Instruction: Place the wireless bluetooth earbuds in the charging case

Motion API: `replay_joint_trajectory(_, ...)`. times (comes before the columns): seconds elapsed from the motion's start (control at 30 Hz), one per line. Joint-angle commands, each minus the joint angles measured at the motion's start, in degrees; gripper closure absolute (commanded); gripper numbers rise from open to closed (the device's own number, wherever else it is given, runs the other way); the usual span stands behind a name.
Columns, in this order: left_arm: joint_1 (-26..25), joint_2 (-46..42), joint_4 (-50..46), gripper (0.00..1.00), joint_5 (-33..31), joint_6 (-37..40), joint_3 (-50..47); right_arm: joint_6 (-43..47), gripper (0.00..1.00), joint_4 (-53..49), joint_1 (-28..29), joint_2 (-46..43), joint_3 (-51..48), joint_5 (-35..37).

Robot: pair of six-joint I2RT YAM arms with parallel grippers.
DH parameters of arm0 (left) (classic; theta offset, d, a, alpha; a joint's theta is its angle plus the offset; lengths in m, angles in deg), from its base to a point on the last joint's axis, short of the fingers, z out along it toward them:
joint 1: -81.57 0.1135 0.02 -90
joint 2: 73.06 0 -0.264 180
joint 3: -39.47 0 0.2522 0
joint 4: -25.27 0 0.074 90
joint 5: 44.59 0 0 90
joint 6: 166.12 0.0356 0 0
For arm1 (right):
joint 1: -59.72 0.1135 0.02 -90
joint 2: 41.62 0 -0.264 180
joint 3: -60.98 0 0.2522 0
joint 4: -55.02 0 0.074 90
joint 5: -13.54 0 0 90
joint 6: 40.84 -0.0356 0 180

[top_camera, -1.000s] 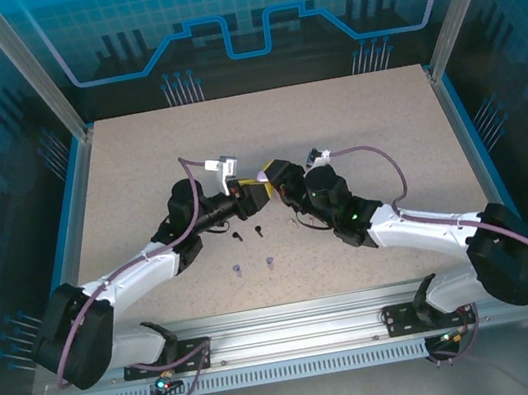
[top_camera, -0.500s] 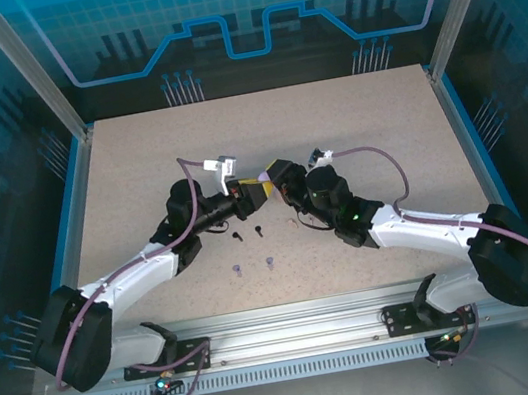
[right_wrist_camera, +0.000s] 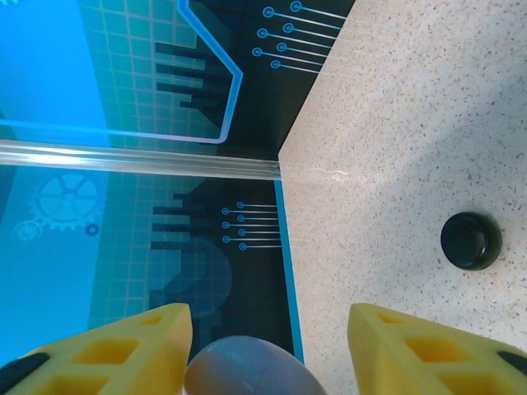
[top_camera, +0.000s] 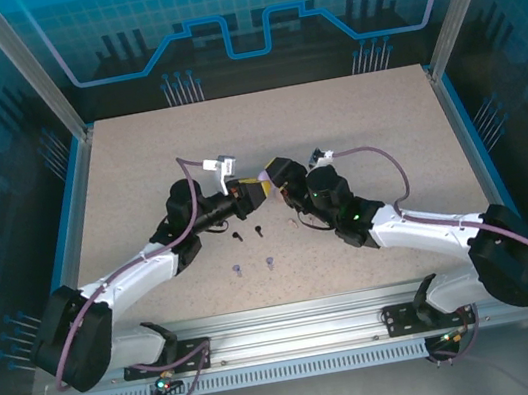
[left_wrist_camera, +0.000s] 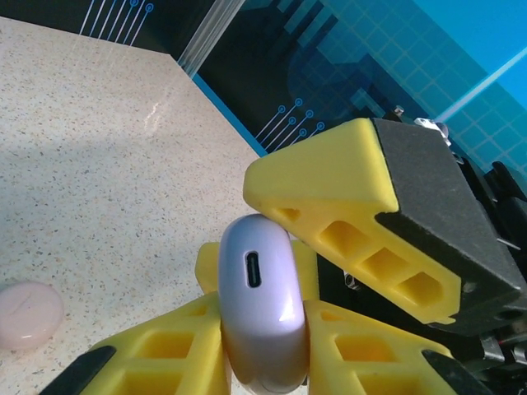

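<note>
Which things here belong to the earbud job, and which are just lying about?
Job:
- purple case, gripped by the left gripper
- purple earbuds
- black earbuds
- pink case
- black case

Lying about:
- only fixtures: table, rail

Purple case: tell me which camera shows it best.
Left wrist: the purple case sits large at centre, port facing the camera, pinched in the left gripper. Right wrist catches just its rounded edge; top external, a tiny pale sliver.
</note>
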Motion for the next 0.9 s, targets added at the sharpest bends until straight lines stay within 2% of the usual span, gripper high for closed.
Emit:
replay_joint_trajectory(0.0, -0.16, -1.95, 3.59, 0.90, 0.47, 0.98, 0.16, 0.87, 0.43, -0.47, 0.50, -1.73, -1.14, 0.07)
replay_joint_trajectory(0.13, -0.09, -1.59, 5.37, 0.96, 0.64, 0.32, -0.21, 0.45, 0.41, 0.28, 0.70, -1.61, -1.21, 0.09)
replay_joint_trajectory(0.3, -0.10, -1.46, 6.71, 0.96, 0.36, -0.28, -0.72, -0.27, 0.38, 1.29, 0.84, -0.94, -1.10, 0.26)
replay_joint_trajectory(0.47, -0.21, -1.22, 8.08, 0.96, -0.15, -1.52, -1.00, -0.80, 0.34, 6.99, 0.80, 0.09, -2.52, 0.18)
replay_joint_trajectory(0.6, -0.20, -0.87, 9.14, 0.96, -2.05, -1.97, -1.76, 2.08, 0.28, 0.80, 0.56, -2.75, -2.13, 0.98)
replay_joint_trajectory(0.7, -0.24, -0.39, 12.56, 0.96, -3.11, -2.80, -3.13, 2.87, 0.21, -2.04, 0.69, -5.82, -3.89, 3.01)
replay_joint_trajectory(0.87, -0.47, 2.06, 23.45, 1.00, -7.06, -8.13, -6.24, 2.54, 0.17, 6.22, 1.26, -6.93, -8.53, 5.98)
